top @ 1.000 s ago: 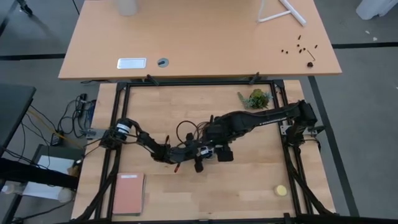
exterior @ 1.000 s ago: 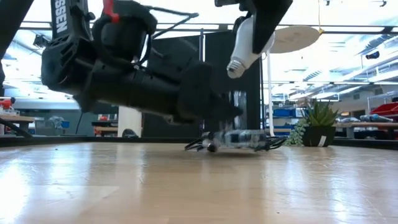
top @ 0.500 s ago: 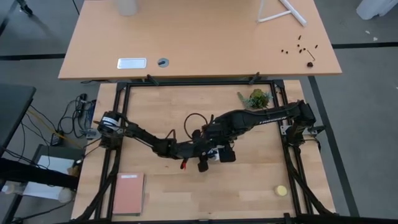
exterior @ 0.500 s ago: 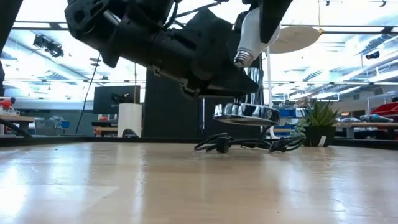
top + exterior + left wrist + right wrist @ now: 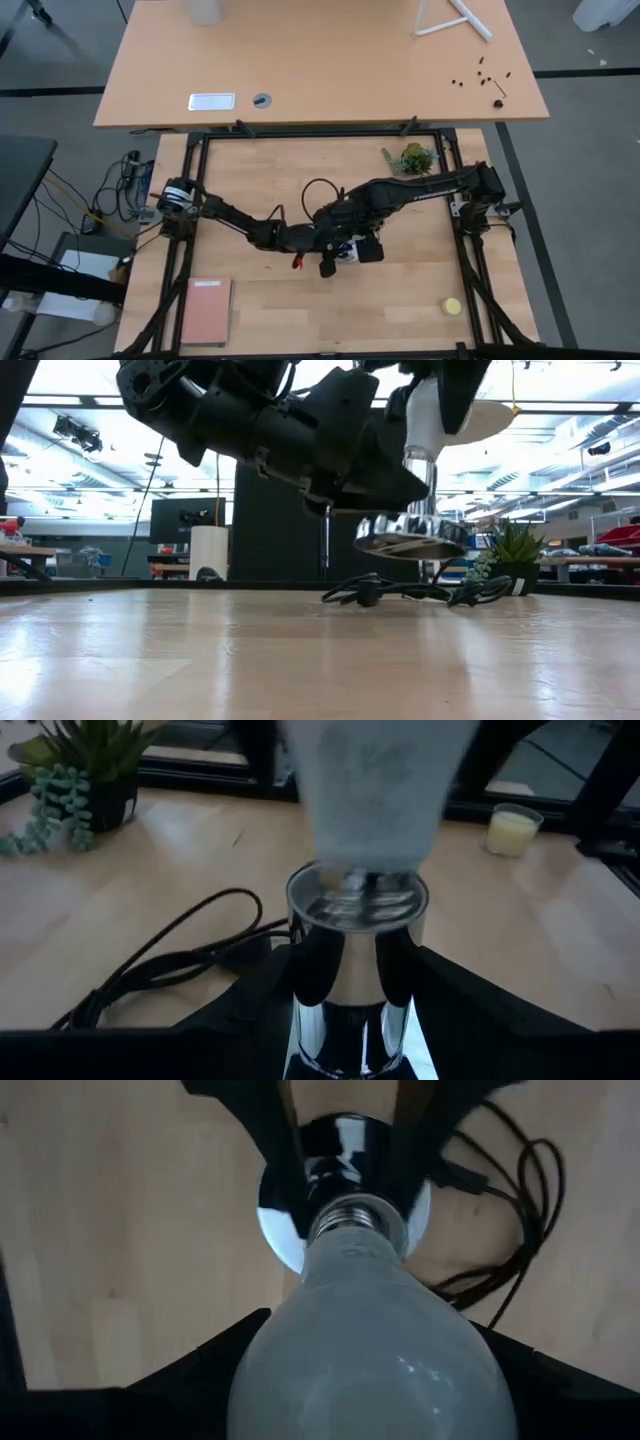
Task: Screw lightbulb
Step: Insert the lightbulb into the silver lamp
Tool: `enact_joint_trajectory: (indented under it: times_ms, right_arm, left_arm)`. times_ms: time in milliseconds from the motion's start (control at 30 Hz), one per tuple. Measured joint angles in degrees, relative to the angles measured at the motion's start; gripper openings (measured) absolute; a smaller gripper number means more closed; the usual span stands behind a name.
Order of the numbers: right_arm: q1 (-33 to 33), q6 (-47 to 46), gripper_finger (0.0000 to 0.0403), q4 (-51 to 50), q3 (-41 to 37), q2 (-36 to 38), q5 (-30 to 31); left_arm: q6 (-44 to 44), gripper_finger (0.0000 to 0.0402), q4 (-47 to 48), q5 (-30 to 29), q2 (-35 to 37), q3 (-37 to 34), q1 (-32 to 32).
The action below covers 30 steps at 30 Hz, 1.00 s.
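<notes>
Looking down from the high view, you see both arms meeting mid-tabletop (image 5: 250, 310). Right hand (image 5: 352, 246) is clamped on the bulb (image 5: 370, 1350), fingers (image 5: 200, 1365) on either side of its white glass. Left hand (image 5: 322, 248) is clamped on the silvery disc (image 5: 408, 538), fingers (image 5: 250, 1010) flanking its shiny neck in the left wrist view.

In the low view the bulb (image 5: 432, 415) hangs upright, screw end down, straight above the disc, which is lifted clear of the tabletop. The screw end sits at the disc's centre opening; you cannot tell how far it is threaded in. The right wrist view shows the bulb's grey base right at the dark middle of the disc (image 5: 345, 1150).

Black cord (image 5: 400, 592) trails from the disc and lies looped on the tabletop below. Small plant (image 5: 413, 158) stands near the far right corner, yellow round thing (image 5: 452, 306) near the right front, well apart from the hands. Pink book (image 5: 206, 312) lies at the left front.
</notes>
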State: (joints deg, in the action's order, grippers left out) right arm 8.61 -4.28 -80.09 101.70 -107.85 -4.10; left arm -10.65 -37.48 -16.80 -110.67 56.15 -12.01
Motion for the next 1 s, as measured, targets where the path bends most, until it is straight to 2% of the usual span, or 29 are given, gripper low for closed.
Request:
enact_joint_trajectory:
  times_ms: [200,600,1000]
  right_arm:
    - [0.06,1.95,0.0274,0.72,-0.01,-2.49,-0.50]
    - [1.20,4.55,0.0274,7.65,-0.21,-2.62,1.01]
    - [1.89,5.48,0.0274,5.53,-0.21,-2.30,2.08]
  left_arm:
    - [1.22,0.0184,3.53,0.70,-0.22,1.22,-0.04]
    - [1.48,0.0184,5.92,0.58,-0.22,1.39,-0.04]
    - [3.30,0.0184,5.08,-1.38,-0.17,1.50,-0.69]
